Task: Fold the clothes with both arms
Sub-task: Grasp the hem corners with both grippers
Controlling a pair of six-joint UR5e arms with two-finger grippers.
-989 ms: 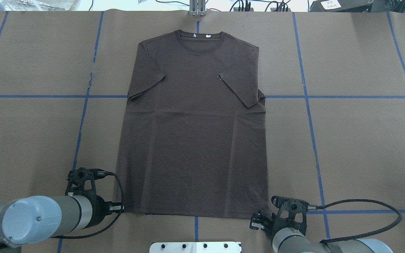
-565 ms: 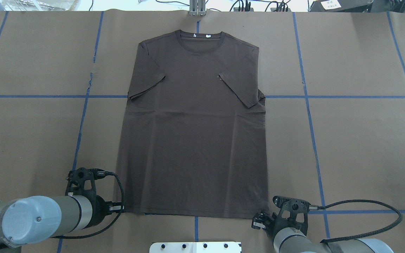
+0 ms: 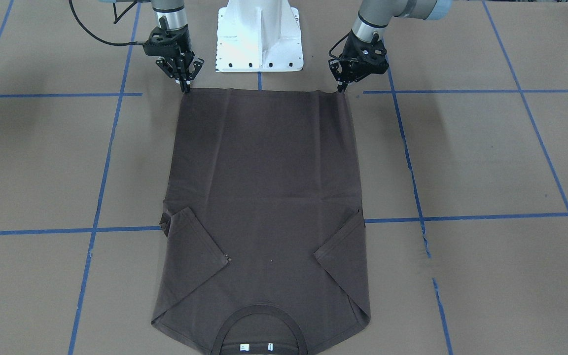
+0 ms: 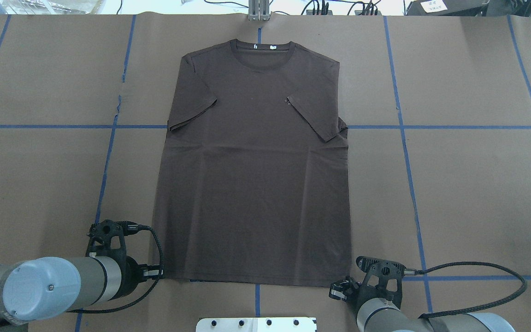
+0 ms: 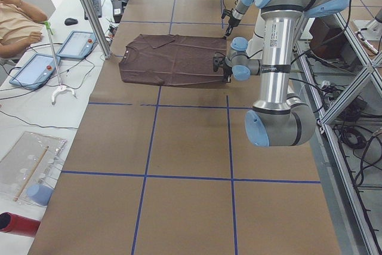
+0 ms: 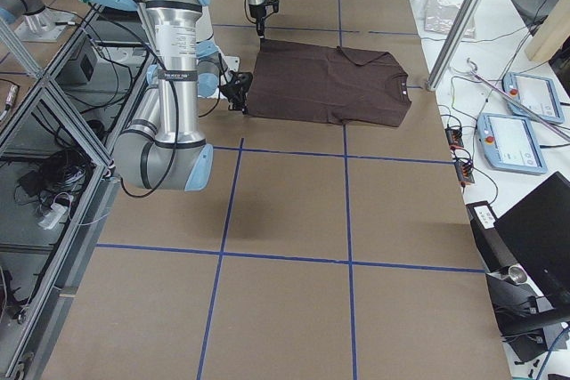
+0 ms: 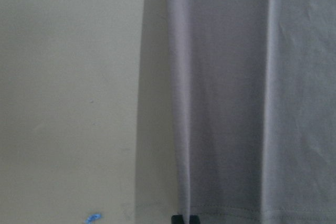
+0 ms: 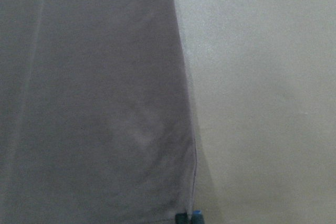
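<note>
The left tool (image 3: 339, 88) and right tool (image 3: 185, 88) each pinch a hem corner of the T-shirt (image 4: 251, 184), so they should lift together, level, carrying the hem straight toward the collar (image 3: 259, 308).

One camera sits high behind the robot and looks forward and down over the tabletop (image 4: 39, 184), with the whole T-shirt (image 4: 251, 184) in the middle. Another is across from the robot, faces it and looks steeply down (so the sides are swapped there). Two more stand far off at the tabletop's two ends and look along it, one from each end. The two wrist cameras are very close, and each sees only one side edge of the T-shirt by its hem. Every view shares the T-shirt.
</note>
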